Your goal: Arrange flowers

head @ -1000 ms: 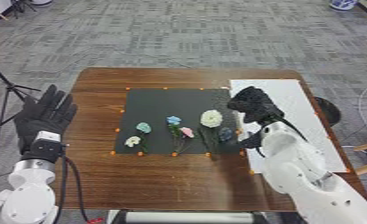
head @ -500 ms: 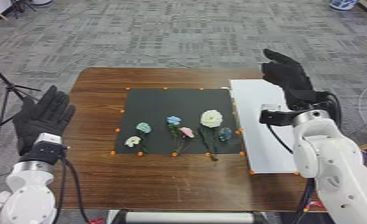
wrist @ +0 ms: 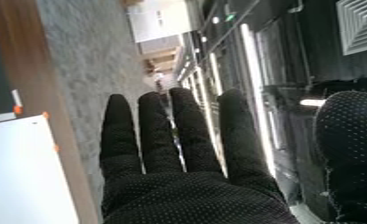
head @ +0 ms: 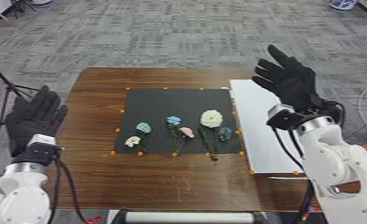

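The left hand (head: 35,120) and right hand (head: 290,80) are held, fingers spread, by the desk's (head: 162,187) side edges; the white flower (head: 211,118) could be dragged askew if its stem were snagged.

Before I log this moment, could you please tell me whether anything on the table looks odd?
One stem end, near the large white flower, pokes past the near edge of the black mat, while the flower heads all lie within it. Nothing else stands out.
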